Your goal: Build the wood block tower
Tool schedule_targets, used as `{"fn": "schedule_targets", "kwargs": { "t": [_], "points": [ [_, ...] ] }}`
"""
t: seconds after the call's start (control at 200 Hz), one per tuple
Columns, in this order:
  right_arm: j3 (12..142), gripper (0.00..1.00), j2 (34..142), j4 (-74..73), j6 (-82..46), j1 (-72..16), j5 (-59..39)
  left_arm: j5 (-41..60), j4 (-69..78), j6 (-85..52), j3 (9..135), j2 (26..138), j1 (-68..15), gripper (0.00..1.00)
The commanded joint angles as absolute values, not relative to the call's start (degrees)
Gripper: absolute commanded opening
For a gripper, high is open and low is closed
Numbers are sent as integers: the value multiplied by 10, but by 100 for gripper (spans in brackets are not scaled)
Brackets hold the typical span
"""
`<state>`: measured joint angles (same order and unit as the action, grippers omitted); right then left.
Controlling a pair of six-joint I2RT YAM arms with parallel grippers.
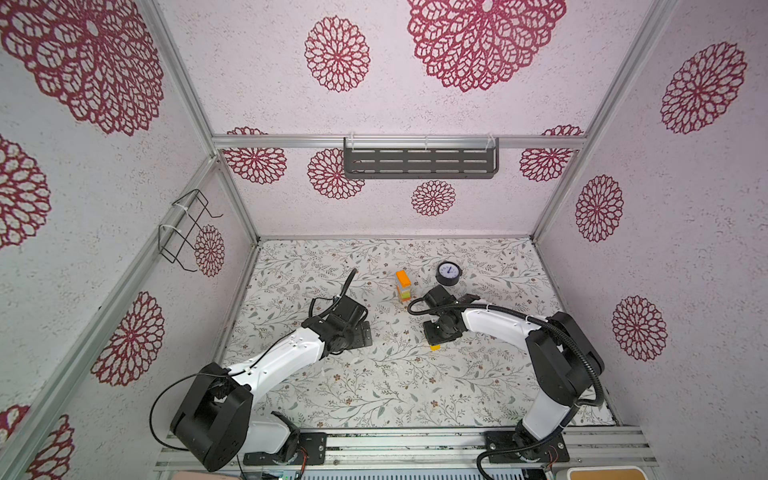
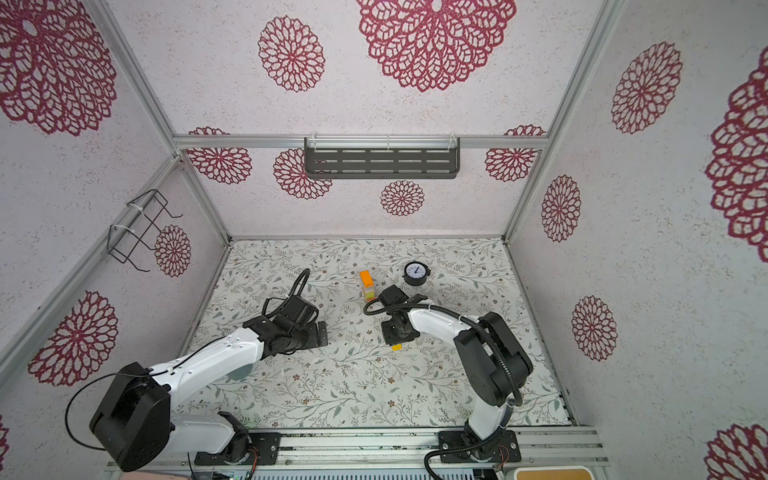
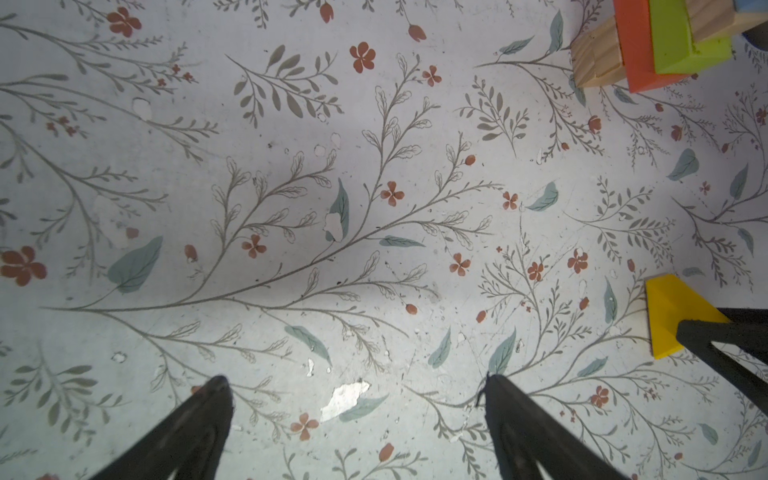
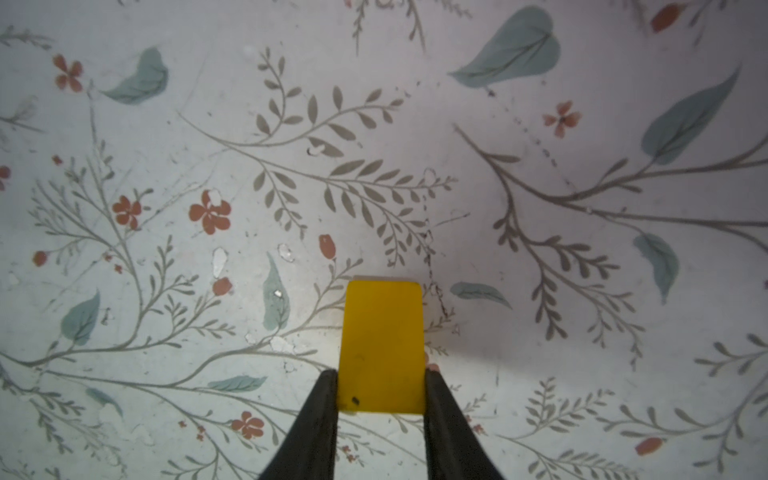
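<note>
Under right pincer (image 4: 381, 372), yellow wedge (image 1: 434, 347) barely visible from above.

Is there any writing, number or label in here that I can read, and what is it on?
No text here can be read.
Clock dial: its marks are too small to read.
Tower: no print shows on the sides in view.
Yellow block: plain, no print.

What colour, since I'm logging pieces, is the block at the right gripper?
A yellow block, clearest in the right wrist view.
</note>
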<state>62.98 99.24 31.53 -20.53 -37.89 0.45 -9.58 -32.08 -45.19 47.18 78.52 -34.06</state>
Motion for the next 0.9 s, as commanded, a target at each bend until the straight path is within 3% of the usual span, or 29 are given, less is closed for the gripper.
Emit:
{"fn": "schedule_targets", "kwargs": {
  "t": [0.0,0.315,0.896],
  "points": [
    [651,29,994,335,-203,-383,19,-106,-317,-444,467,774,-339,97],
    [705,27,967,398,-183,-385,19,-113,-328,-434,485,759,-338,97],
    [995,27,1032,589,-79,-383,32,-107,-350,-397,580,782,-319,97]
  ]
}}
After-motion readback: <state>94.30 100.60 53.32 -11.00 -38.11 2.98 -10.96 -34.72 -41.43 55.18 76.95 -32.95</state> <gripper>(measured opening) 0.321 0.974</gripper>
